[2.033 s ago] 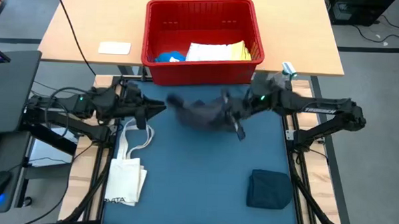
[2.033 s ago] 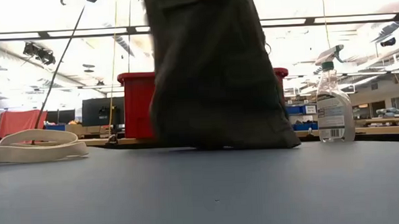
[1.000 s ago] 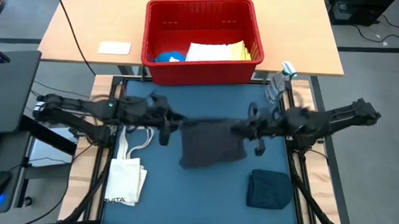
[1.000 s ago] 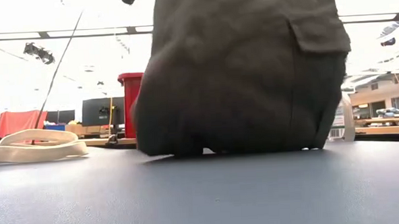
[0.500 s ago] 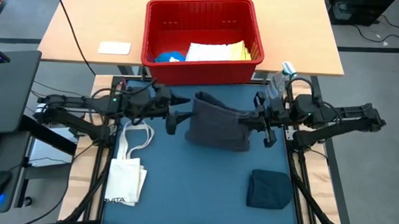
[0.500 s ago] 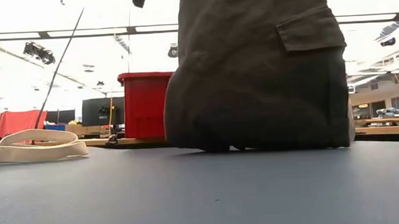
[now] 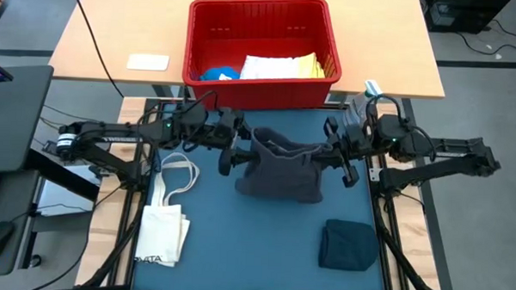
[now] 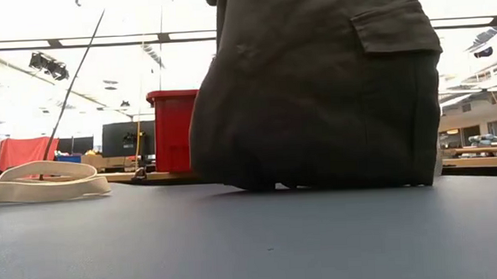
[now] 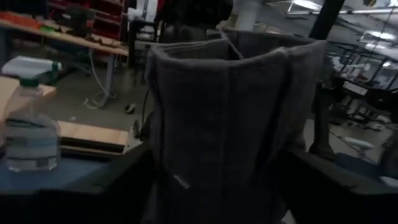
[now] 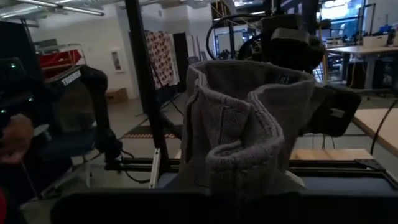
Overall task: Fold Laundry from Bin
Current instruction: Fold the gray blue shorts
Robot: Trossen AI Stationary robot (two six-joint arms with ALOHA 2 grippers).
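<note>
A dark grey garment (image 7: 279, 171) with a waistband and a flap pocket (image 8: 395, 24) stands upright in the middle of the blue mat. Its lower part (image 8: 309, 175) rests bunched on the mat. My right gripper (image 7: 333, 156) is shut on its right end. My left gripper (image 7: 234, 151) is open at its left end; in the left wrist view its fingers (image 9: 118, 180) stand on either side of the waistband (image 9: 217, 56), and I cannot tell whether they touch it. The red bin (image 7: 260, 93) stands behind, holding white (image 7: 274, 66), blue (image 7: 219, 73) and yellow (image 7: 317, 65) pieces. My right gripper holds the garment by the right end of its waistband (image 10: 249, 155), where the cloth is bunched in several layers. The fingers come level from the table's right side. The garment hangs below the hold, slack, with its lower part on the mat.
A folded dark navy piece (image 7: 349, 245) lies at the mat's near right. A cream tote bag (image 7: 165, 223) with long handles lies at the near left. A spray bottle (image 7: 363, 101) stands at the far right, and a white card (image 7: 147, 62) lies on the wooden table.
My left gripper let go of the garment's left end, drew back, then went toward the table's right to that end again. My right gripper carried the garment toward the table's right. The garment, hanging before, now stands bunched on its lower part.
</note>
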